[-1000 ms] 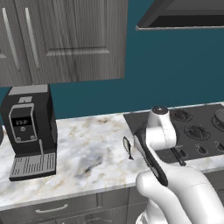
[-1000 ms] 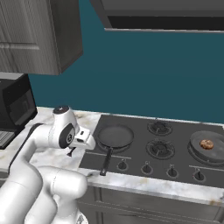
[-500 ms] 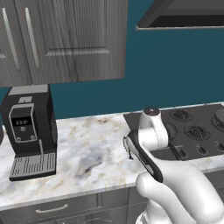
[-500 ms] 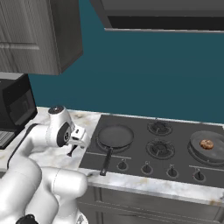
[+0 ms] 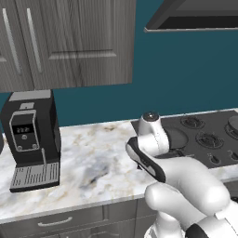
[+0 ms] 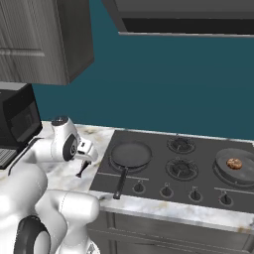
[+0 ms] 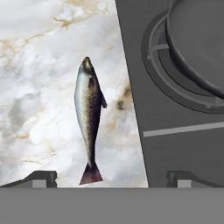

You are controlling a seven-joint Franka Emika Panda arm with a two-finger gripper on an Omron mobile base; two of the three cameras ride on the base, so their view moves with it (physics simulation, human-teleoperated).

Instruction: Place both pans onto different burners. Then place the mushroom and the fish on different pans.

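Note:
The fish (image 7: 89, 127) lies on the marble counter just left of the cooktop's edge, head away from me, tail between my fingertips. My gripper (image 7: 111, 178) hangs open above it with nothing held. In the right base view the gripper (image 6: 87, 158) hovers over the fish (image 6: 81, 170). One pan (image 6: 130, 154) sits on the front left burner, handle toward the counter's front; its rim (image 7: 197, 48) fills the hand view's top right. The other pan (image 6: 237, 163) rests on a right burner with the mushroom (image 6: 234, 163) in it.
A black coffee machine (image 5: 30, 139) stands at the counter's left. Two bare burners (image 6: 181, 144) (image 6: 181, 168) lie between the pans, with knobs (image 6: 166, 191) along the cooktop front. Grey cabinets (image 5: 69, 42) and a range hood (image 6: 183, 17) hang overhead.
The arm has shifted a little left, so the hand now hangs above the fish. The jaws stayed open. Pans and mushroom have not moved.

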